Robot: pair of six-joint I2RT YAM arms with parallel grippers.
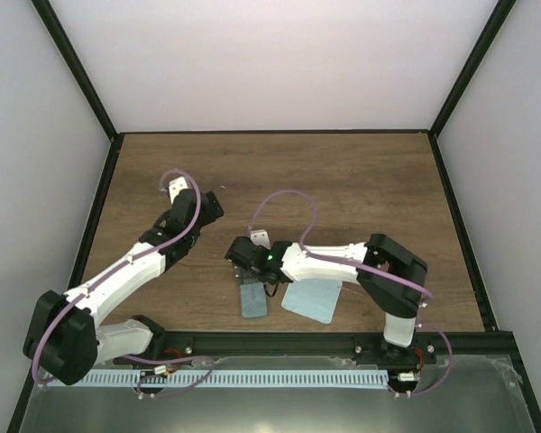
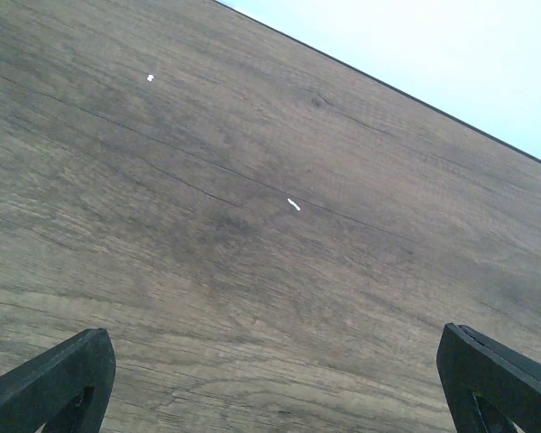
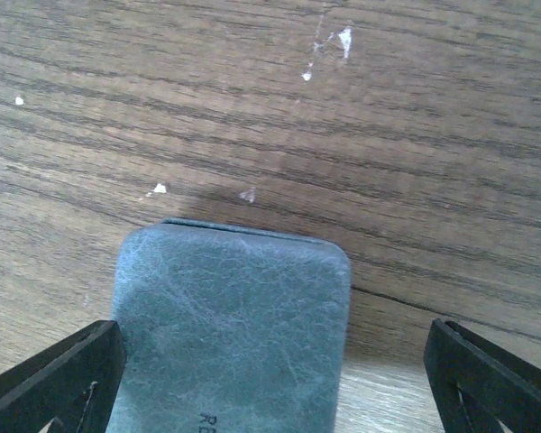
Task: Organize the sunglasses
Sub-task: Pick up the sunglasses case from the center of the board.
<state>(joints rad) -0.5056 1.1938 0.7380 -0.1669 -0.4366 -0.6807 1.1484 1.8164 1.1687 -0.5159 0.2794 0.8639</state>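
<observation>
Your right claw (image 3: 270,356) stands wide open and holds nothing, one finger on either side of the end of the shut blue-grey case (image 3: 230,307) on the table (image 3: 388,135). Your left claw (image 2: 270,379) is open too, over wood at 11 o'clock from the case. No sunglasses show; they may lie inside the case. Expect them light, thin and easily bent, so take them at the bridge. If cased, their long axis follows the case, 12 to 6 from above, with the cloth (image 1: 311,299) at 3 o'clock.
</observation>
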